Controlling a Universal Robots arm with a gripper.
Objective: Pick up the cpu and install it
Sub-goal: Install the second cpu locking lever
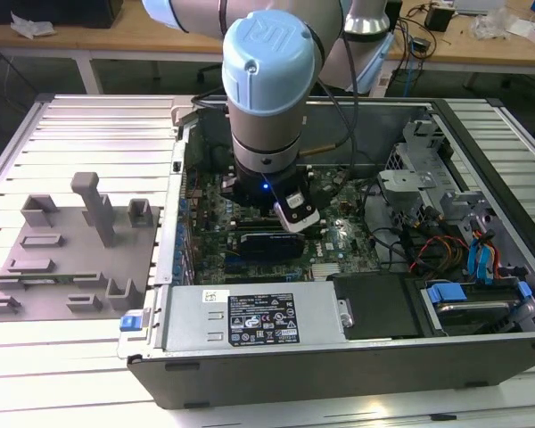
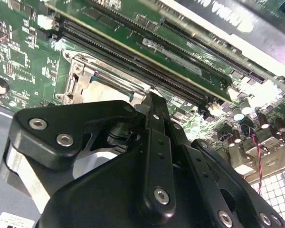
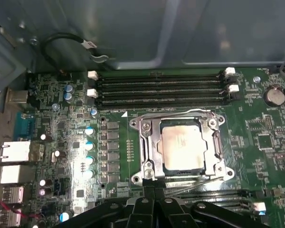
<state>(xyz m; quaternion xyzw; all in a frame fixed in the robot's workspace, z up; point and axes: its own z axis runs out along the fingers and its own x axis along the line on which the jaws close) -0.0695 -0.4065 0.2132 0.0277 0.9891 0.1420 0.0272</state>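
While the arm is seen lowered into the open computer case on a slatted table in the exterior view, the gripper is shown with fingers together in the second wrist view, and the cpu is revealed seated in its socket frame on the motherboard in the first wrist view.

Exterior view looks steeply down from off the arm onto the open computer case, well back; both wrist views sit close inside it, sharing the motherboard and CPU socket, from differing angles.
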